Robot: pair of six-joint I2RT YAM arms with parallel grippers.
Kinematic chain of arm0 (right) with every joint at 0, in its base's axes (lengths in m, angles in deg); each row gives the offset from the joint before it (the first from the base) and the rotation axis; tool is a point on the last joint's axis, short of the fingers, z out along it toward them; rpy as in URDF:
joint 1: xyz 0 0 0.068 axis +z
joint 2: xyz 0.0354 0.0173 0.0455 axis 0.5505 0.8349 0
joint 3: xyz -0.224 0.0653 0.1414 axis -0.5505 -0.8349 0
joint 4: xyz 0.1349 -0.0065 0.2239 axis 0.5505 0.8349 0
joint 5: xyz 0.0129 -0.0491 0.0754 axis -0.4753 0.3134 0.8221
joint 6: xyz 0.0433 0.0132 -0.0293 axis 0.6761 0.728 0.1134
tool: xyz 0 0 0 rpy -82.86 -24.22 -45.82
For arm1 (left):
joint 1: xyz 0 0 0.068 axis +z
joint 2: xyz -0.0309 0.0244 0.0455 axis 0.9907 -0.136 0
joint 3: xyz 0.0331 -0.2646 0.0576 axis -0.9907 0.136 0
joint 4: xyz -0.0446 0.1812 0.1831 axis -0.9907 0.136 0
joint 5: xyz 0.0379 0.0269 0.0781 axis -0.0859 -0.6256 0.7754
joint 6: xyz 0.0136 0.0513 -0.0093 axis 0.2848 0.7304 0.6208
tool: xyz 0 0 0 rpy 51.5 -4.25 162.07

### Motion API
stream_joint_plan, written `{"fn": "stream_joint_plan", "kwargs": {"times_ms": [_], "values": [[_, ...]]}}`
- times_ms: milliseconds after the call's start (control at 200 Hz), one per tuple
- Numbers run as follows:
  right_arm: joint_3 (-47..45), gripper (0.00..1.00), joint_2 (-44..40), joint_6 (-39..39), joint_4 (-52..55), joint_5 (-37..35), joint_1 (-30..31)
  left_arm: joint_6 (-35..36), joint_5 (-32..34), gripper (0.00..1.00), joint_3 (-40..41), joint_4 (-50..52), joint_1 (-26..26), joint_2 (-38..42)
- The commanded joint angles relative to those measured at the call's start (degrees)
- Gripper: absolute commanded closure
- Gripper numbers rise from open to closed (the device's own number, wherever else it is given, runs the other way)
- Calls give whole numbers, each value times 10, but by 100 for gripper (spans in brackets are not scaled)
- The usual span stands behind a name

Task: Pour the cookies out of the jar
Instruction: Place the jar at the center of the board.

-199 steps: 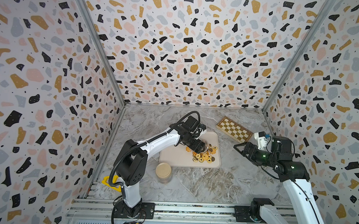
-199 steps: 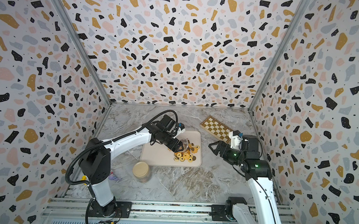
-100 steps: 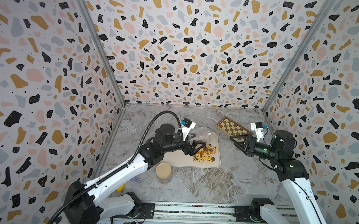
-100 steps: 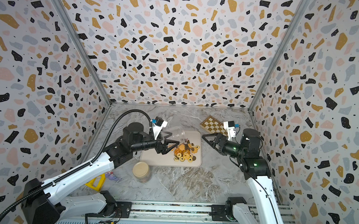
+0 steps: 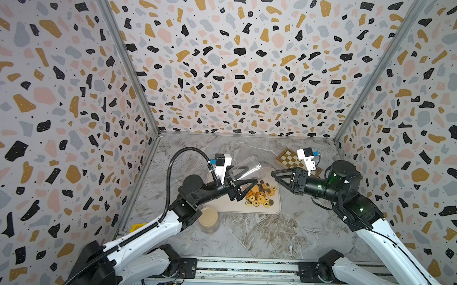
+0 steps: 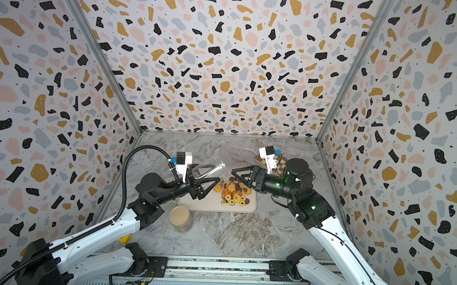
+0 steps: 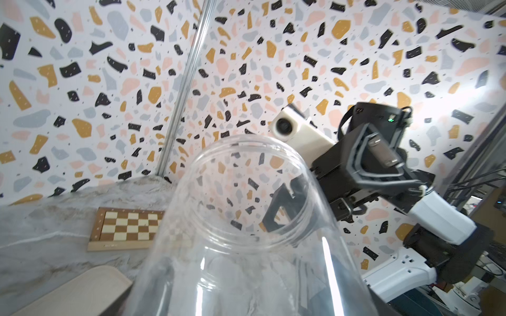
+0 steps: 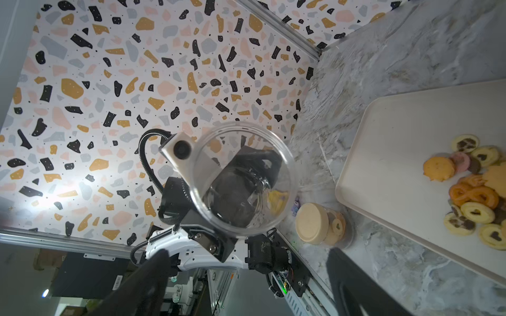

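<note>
My left gripper is shut on a clear, empty jar and holds it tilted above the beige tray's left part. The jar's open mouth faces the right arm. The cookies lie in a pile on the tray; they are golden, dark and pink. My right gripper hovers open over the tray's right part. It points at the jar mouth, a short gap away, and holds nothing.
A second jar with a beige lid stands on the marble table in front of the tray. A chessboard lies at the back right. A yellow object sits by the left wall. Patterned walls close three sides.
The left arm has drawn back and lifted the jar off the cookie pile, turning its mouth up toward the right. The right gripper rose and swung level toward the jar.
</note>
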Motion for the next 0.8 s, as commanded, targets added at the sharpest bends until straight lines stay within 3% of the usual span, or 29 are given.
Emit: {"fn": "stream_joint_plan", "kwargs": {"times_ms": [0,50,90,140,250,481,796], "values": [[13,44,11,1,1,-32,14,-15,-8,100,11,-68,-2,13],[17,66,19,-1,-4,-29,18,-13,-10,100,12,-63,-3,18],[22,69,25,-6,-9,-28,24,-7,-7,100,14,-54,-3,23],[30,58,29,-13,-9,-32,33,2,-3,100,18,-42,-3,28],[41,0,18,-22,2,-62,50,21,15,100,34,-24,-2,37],[16,1,33,9,-40,-60,80,5,-17,100,21,-54,-3,12],[61,1,94,19,-46,-82,117,-17,-43,100,33,-113,-11,-18]]}}
